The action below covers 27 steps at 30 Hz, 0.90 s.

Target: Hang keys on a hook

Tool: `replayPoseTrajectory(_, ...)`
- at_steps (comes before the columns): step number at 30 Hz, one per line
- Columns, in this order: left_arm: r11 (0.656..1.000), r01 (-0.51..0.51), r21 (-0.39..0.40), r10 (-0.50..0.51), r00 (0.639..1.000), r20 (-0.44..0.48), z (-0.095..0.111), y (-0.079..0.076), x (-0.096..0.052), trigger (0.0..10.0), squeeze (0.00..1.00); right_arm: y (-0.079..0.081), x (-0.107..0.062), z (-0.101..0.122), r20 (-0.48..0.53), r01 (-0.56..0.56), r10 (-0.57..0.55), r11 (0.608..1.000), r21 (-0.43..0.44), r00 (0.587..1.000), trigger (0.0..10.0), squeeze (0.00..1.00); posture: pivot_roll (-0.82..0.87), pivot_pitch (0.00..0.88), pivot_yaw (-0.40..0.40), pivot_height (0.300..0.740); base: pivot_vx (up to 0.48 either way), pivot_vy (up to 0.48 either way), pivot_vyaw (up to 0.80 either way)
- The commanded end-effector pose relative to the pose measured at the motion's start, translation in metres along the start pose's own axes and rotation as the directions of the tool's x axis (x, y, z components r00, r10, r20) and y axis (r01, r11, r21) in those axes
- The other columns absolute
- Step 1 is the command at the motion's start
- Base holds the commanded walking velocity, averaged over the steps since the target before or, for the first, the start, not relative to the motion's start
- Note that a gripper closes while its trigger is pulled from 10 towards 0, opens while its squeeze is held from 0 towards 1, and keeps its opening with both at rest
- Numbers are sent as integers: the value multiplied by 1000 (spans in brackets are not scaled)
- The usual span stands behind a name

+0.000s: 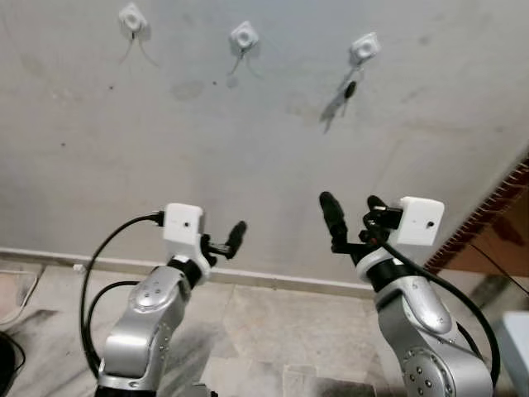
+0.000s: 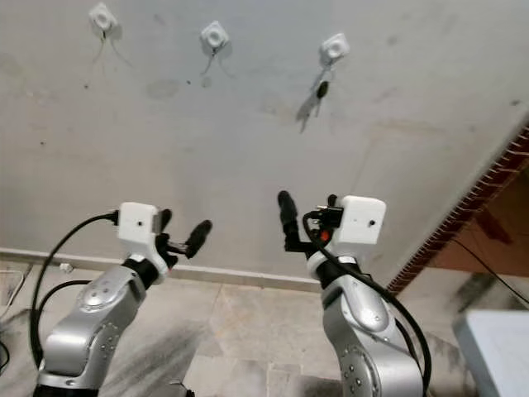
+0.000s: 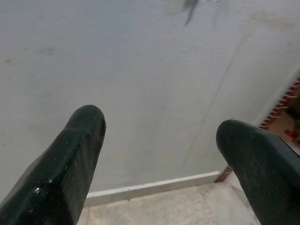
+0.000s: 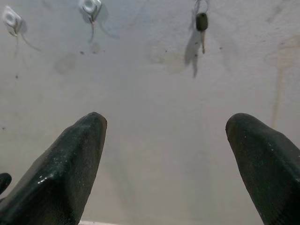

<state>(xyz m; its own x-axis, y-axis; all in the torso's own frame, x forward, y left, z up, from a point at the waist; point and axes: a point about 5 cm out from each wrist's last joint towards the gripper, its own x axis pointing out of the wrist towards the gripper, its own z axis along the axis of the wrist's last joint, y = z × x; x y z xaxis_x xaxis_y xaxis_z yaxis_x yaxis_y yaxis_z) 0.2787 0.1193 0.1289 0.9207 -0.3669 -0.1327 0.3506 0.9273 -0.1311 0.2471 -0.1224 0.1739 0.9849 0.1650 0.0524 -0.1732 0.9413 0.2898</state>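
The key (image 1: 348, 89) hangs from the rightmost hook (image 1: 364, 48) of three on the far wall (image 1: 264, 149), high up. Below, the left claw (image 1: 221, 238) and right claw (image 1: 354, 213) are both raised, fingers spread, gripping nothing, well apart from the key.

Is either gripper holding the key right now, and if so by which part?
Neither. The left gripper and right gripper are both open and empty; the key hangs from the rightmost hook.
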Motion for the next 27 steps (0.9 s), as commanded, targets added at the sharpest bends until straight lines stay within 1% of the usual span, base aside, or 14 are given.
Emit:
replayPoseTrajectory(1, 1000, -4, 9, 4, 1000, 0, 0, 3, 2, 10000, 0, 1, 3, 1, 11, -8, 8, 1000, -7, 1000, 10000, 0, 77, 0, -62, 740, -289, 0, 0)
replayPoseTrajectory(7, 1000, 14, 14, -14, 1000, 19, 4, 1, 13, 10000, 0, -2, 7, 0, 23, -3, 4, 1000, -12, 1000, 10000, 0, 73, 0, -49, 740, -291, 0, 0)
replayPoseTrajectory(16, 999, 31, 8, -31, 999, 32, 3, -3, 23, 10000, 0, -10, 10, -6, 18, 15, -15, 1000, -20, 1000, 10000, 0, 58, 0, -47, 740, -289, 0, 0)
replayPoseTrajectory(18, 1000, 31, 4, -31, 999, 43, 7, -4, 25, 10000, 0, -12, 10, -5, 20, 31, -31, 999, -19, 999, 10000, 0, 55, 0, -51, 740, -291, 0, 0)
replayPoseTrajectory(21, 1000, 29, 3, -29, 998, 51, 9, -3, 28, 10000, 0, -16, 10, -5, 20, 43, -43, 999, -19, 999, 10000, 0, 59, 0, -61, 740, -286, 0, 0)
replayPoseTrajectory(23, 1000, 22, 1, -22, 998, 50, 5, -1, 28, 10000, 0, -20, 5, -12, -4, 62, -62, 998, -3, 998, 10000, 0, 60, 0, -65, 740, -283, 0, 0)
replayPoseTrajectory(24, 1000, 22, 1, -22, 998, 50, 5, -1, 28, 10000, 0, -20, 5, -12, -4, 62, -62, 998, -3, 998, 10000, 0, 60, 0, -65, 740, -277, 0, 0)
replayPoseTrajectory(27, 1000, 26, -11, -25, 998, 58, 4, -6, 28, 10000, 0, -22, 1, -12, -8, 71, -71, 997, -9, 997, 10000, 0, 49, 0, -66, 740, -275, 0, 0)
